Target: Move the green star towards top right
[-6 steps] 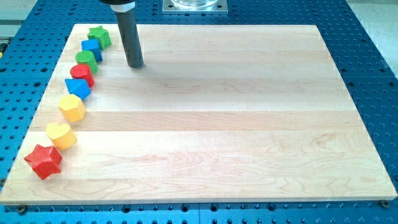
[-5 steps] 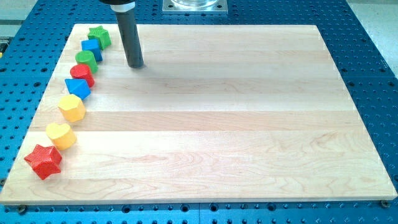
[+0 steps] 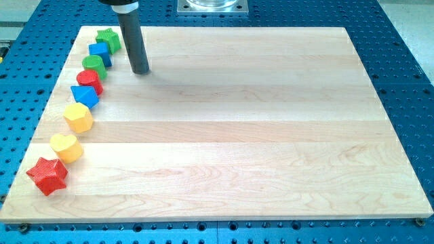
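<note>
The green star [image 3: 108, 38] lies at the top left corner of the wooden board [image 3: 230, 129], at the top end of a line of blocks along the left edge. My tip [image 3: 140, 70] stands on the board to the right of and a little below the star, apart from it. It is level with the green block [image 3: 93, 65] and does not touch any block.
Below the star, the line runs down the left edge: a blue block [image 3: 100, 53], the green block, a red block [image 3: 89, 80], a blue block [image 3: 85, 95], a yellow hexagon [image 3: 78, 117], a yellow heart [image 3: 66, 147] and a red star [image 3: 47, 175].
My tip has moved a little to the left, closer to the line of blocks. No block has moved.
</note>
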Motion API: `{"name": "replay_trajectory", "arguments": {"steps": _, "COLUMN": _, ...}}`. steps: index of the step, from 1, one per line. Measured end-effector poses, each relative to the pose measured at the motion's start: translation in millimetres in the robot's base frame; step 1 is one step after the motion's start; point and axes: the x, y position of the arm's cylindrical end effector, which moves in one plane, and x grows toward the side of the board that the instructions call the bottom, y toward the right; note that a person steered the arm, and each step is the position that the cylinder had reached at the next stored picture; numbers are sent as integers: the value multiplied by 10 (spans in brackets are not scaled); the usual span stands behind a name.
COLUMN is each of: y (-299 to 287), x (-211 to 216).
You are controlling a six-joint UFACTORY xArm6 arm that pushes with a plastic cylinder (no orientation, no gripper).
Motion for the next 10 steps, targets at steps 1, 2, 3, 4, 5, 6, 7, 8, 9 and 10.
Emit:
{"name": "replay_trajectory", "arguments": {"steps": 1, "y": 0, "x": 119}}
{"name": "replay_trajectory", "arguments": {"steps": 2, "y": 200, "x": 153}}
{"name": "replay_trajectory", "arguments": {"steps": 3, "y": 579, "x": 28}}
{"name": "replay_trajectory", "arguments": {"steps": 4, "y": 1164, "x": -421}}
{"name": "replay_trajectory", "arguments": {"steps": 5, "y": 1333, "x": -962}}
{"name": "replay_trajectory", "arguments": {"steps": 6, "y": 912, "x": -1350}}
{"name": "replay_trajectory", "arguments": {"steps": 7, "y": 900, "x": -1351}}
{"name": "replay_trajectory", "arguments": {"steps": 8, "y": 617, "x": -1354}}
{"name": "replay_trajectory", "arguments": {"steps": 9, "y": 406, "x": -1349}}
{"name": "replay_trajectory", "arguments": {"steps": 10, "y": 261, "x": -1356}}
